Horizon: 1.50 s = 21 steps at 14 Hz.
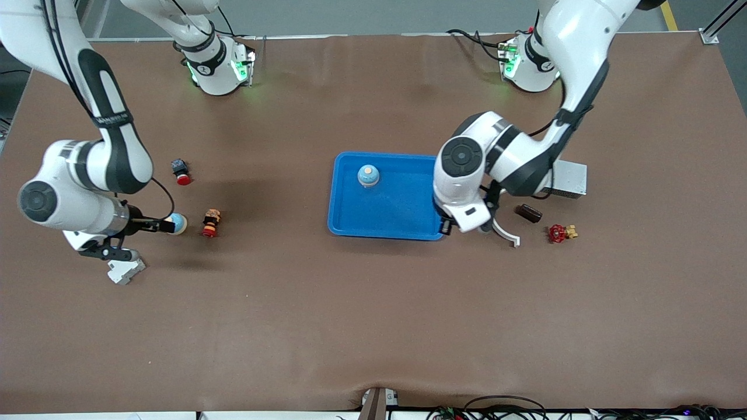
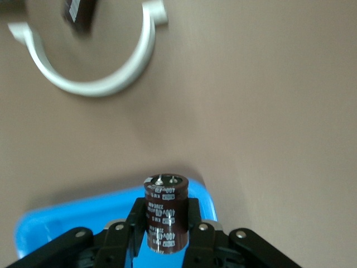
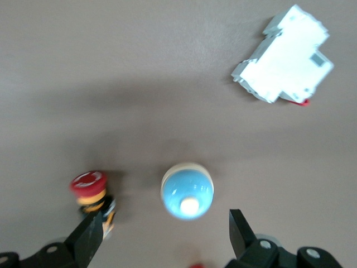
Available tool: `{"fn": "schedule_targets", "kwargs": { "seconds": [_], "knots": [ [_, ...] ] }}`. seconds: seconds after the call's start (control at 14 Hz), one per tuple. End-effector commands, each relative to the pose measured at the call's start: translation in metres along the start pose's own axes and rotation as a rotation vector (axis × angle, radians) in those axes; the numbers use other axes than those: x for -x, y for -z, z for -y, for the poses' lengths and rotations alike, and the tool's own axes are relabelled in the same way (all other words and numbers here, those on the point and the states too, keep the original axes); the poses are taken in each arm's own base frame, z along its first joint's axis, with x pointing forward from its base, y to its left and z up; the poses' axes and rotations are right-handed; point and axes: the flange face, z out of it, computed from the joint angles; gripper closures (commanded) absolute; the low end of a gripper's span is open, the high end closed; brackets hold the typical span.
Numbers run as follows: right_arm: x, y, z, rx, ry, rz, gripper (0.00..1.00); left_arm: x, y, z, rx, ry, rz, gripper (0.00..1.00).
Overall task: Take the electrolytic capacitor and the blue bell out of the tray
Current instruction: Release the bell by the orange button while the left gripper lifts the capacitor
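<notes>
My left gripper (image 1: 447,226) is shut on a dark brown capacitor (image 2: 165,215) and holds it on its side over the corner of the blue tray (image 1: 397,210) toward the left arm's end; the tray corner shows in the left wrist view (image 2: 61,220). A blue bell (image 1: 368,175) stands in the tray. A second blue bell (image 1: 177,223) sits on the table toward the right arm's end. My right gripper (image 1: 162,225) is open just over it, and the bell (image 3: 187,190) lies a little ahead of its spread fingers (image 3: 89,237).
A second capacitor (image 1: 528,213), a white half-ring clamp (image 1: 506,233), a red valve (image 1: 560,233) and a silver box (image 1: 569,178) lie by the left arm. Two red push buttons (image 1: 182,171) (image 1: 211,223) and a white breaker (image 1: 125,269) lie near the right gripper.
</notes>
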Motion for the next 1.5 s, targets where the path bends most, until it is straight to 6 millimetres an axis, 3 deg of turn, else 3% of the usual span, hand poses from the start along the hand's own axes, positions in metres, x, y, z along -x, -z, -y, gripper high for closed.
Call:
{"fn": "schedule_targets", "kwargs": {
  "seconds": [0.0, 0.29, 0.5, 0.72, 0.93, 1.07, 1.43],
  "knots": [
    [0.021, 0.036, 0.042, -0.014, -0.118, 0.007, 0.00, -0.061, 0.008, 0.010, -0.097, -0.088, 0.003, 1.00],
    [0.065, 0.063, 0.125, -0.133, -0.226, 0.055, 0.00, -0.142, 0.017, 0.020, -0.158, -0.153, 0.034, 1.00],
    [0.108, 0.079, 0.190, -0.125, -0.304, 0.047, 0.00, -0.207, 0.003, 0.028, -0.187, -0.185, 0.063, 1.00],
    [0.145, 0.080, 0.262, -0.117, -0.392, 0.029, 0.00, -0.268, -0.016, 0.043, -0.203, -0.239, 0.099, 1.00],
    [0.179, 0.075, 0.327, -0.156, -0.473, -0.022, 0.00, -0.299, -0.033, 0.051, -0.207, -0.300, 0.095, 1.00],
    [0.192, 0.063, 0.351, -0.171, -0.504, -0.036, 0.00, -0.332, -0.045, 0.058, -0.196, -0.335, 0.108, 1.00],
    [0.222, 0.015, 0.409, -0.187, -0.560, -0.053, 0.00, -0.366, -0.096, 0.065, -0.244, -0.441, 0.044, 1.00]
  ]
}}
